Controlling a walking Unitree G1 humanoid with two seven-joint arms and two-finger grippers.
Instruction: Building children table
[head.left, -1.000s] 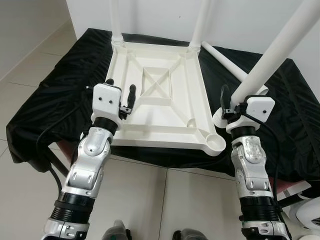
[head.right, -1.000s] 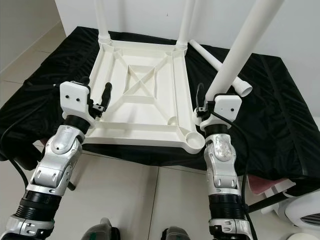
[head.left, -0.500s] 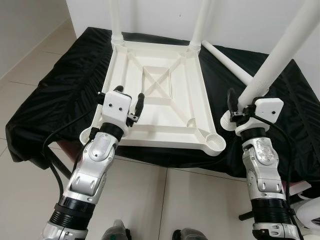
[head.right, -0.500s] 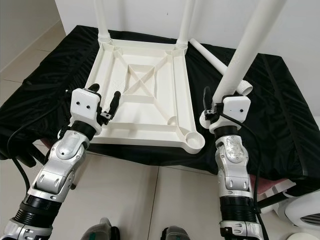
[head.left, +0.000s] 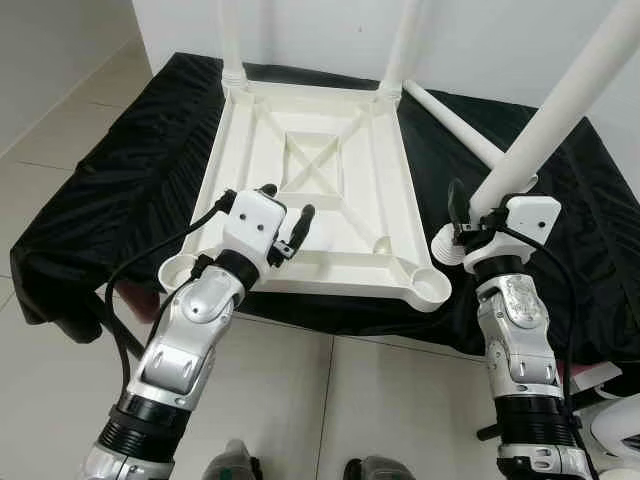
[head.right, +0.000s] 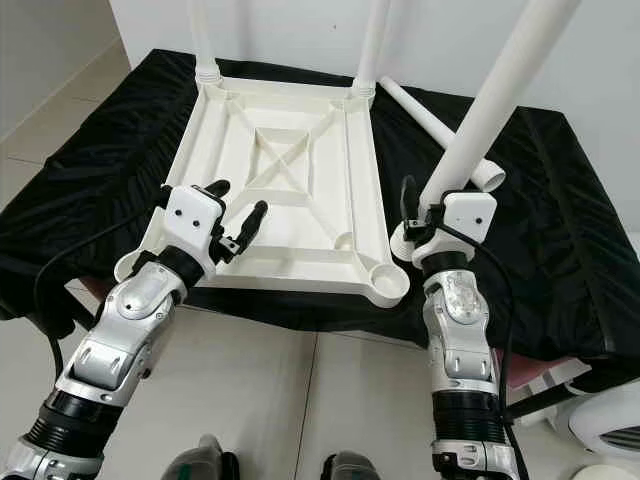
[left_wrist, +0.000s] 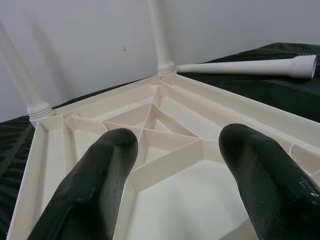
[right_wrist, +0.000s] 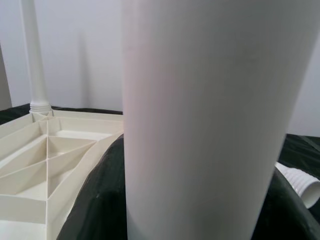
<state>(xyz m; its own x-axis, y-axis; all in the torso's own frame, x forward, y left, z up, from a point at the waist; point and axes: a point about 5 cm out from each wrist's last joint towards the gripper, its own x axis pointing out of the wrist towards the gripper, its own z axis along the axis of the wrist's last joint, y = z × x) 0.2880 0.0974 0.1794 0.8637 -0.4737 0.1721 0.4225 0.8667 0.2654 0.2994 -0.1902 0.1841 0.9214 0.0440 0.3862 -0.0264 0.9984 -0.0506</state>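
The white tabletop (head.left: 330, 272) lies upside down on a black cloth. Two white legs (head.left: 405, 45) stand screwed into its far corners. My right gripper (head.left: 480, 205) is shut on a third leg (head.left: 560, 110), which is tilted; its threaded end (head.left: 447, 245) sits just right of the near right corner socket (head.left: 432, 287). In the right wrist view that leg (right_wrist: 210, 125) stands close between the fingers. My left gripper (head.left: 287, 200) is open over the near left part of the tabletop, holding nothing. A fourth leg (head.left: 450, 125) lies loose on the cloth at the back right.
The black cloth (head.left: 120, 170) drapes over a low support and hangs past its front edge. Tiled floor lies in front and to the left. A white wall stands right behind. A white object (head.left: 615, 430) sits on the floor at the lower right.
My left gripper has swung right, from the tabletop's left edge to over its near middle, uncovering the near left socket. The right gripper and its leg shifted slightly right.
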